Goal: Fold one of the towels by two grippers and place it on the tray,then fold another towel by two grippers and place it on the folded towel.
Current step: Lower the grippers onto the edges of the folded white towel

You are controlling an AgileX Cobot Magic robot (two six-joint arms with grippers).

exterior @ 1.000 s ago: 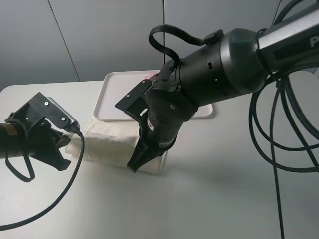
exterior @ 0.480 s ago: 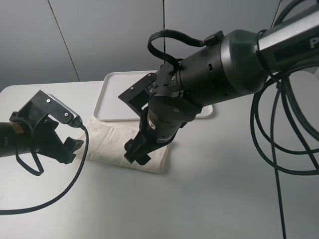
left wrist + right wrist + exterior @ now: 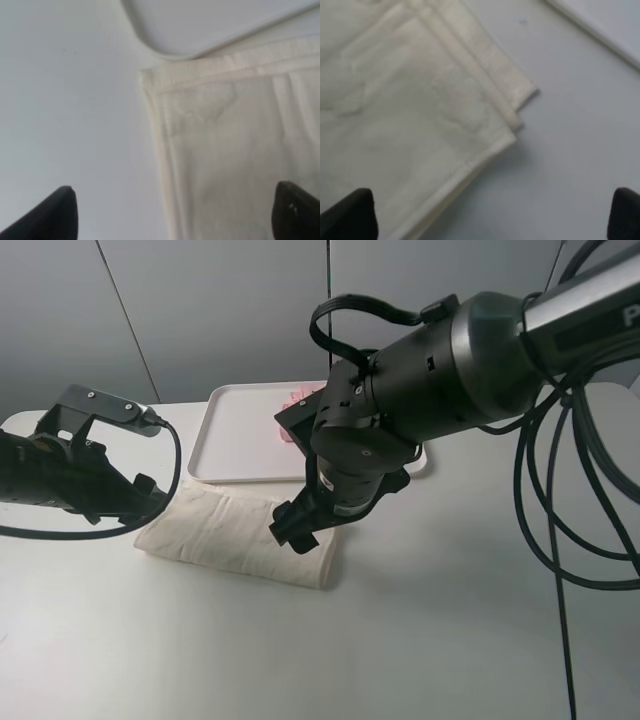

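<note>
Left hand (image 3: pixel 143 498) and right hand (image 3: pixel 293 530) hover open and empty over the folded towel's (image 3: pixel 235 538) two ends, likely lining up a two-handed lift. The towel lies centre-left on the desk (image 3: pixel 450 620), just below the tray (image 3: pixel 235 435).

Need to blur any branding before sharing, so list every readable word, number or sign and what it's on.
"P" – white letter on the right arm, cut off by the picture's edge.
No text shows on the towel or the tray, in any view.
</note>
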